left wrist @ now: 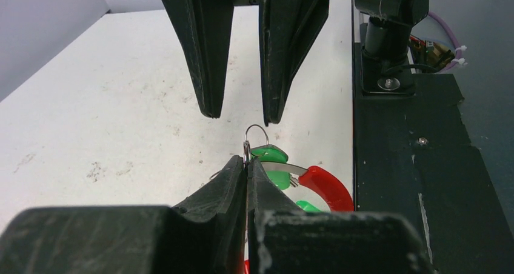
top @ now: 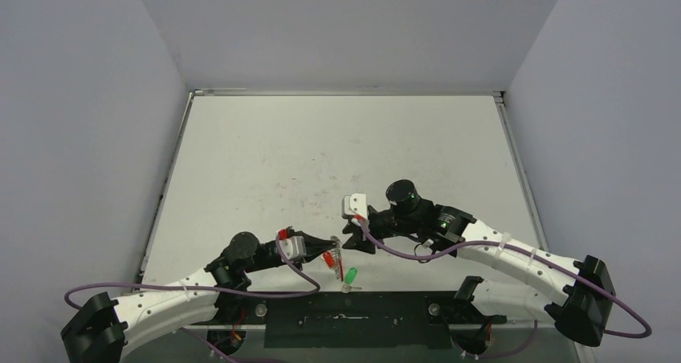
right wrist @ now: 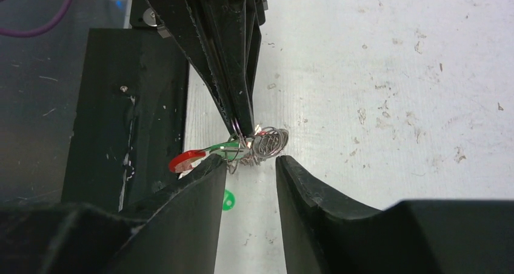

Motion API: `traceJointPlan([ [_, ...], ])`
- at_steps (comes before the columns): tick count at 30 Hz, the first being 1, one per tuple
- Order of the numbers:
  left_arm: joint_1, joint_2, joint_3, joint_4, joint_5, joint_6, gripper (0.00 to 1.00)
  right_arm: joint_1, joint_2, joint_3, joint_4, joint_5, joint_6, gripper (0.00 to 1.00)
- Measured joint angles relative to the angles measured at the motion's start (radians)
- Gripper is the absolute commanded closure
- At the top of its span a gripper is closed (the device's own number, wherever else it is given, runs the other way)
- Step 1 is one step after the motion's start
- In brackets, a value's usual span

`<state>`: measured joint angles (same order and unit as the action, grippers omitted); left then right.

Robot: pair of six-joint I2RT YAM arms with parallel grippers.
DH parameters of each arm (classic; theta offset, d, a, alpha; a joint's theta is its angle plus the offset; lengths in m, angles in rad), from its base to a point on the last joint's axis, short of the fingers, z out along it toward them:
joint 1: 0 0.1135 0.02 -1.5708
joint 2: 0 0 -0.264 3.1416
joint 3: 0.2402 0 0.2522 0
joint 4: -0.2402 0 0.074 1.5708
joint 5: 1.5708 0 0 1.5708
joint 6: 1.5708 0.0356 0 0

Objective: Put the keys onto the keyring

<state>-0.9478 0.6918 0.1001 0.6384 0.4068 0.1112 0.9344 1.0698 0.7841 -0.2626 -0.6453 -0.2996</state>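
Observation:
The keyring hangs off the table between my two grippers, its red sleeve (left wrist: 324, 189) low at the left and its coiled silvery wire (right wrist: 267, 142) bunched at the top. My left gripper (left wrist: 247, 160) is shut on the ring's thin wire. Two green key heads (left wrist: 270, 153) sit close behind its tips, against the ring; whether they are threaded on it is unclear. Another green key (top: 350, 275) lies on the table below. My right gripper (right wrist: 251, 160) faces the left one, open, its fingertips just short of the coil and holding nothing.
The black base plate (top: 345, 319) runs along the near edge, right beside the hanging ring. The scuffed white tabletop (top: 337, 146) stretches away behind, closed in by grey walls on three sides.

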Motion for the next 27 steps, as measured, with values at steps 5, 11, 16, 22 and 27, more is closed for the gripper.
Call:
traceJointPlan([
  [5, 0.000, -0.005, 0.000, 0.028, 0.002, -0.003, 1.00, 0.000, 0.004, 0.000, 0.023, -0.039, 0.000, 0.72],
  [11, 0.000, -0.005, 0.000, 0.032, 0.002, -0.003, 1.00, 0.000, 0.032, 0.000, 0.026, -0.059, -0.005, 0.99],
  [16, 0.000, -0.008, 0.000, 0.031, 0.002, -0.003, 1.00, -0.002, 0.041, 0.000, 0.019, -0.058, -0.005, 1.00],
  [22, 0.000, -0.023, 0.000, 0.031, 0.002, -0.002, 1.00, -0.005, 0.041, 0.000, 0.014, -0.036, -0.006, 1.00],
  [27, 0.000, -0.027, 0.000, 0.026, 0.002, -0.002, 1.00, -0.004, 0.060, 0.000, 0.015, -0.021, -0.005, 1.00],
])
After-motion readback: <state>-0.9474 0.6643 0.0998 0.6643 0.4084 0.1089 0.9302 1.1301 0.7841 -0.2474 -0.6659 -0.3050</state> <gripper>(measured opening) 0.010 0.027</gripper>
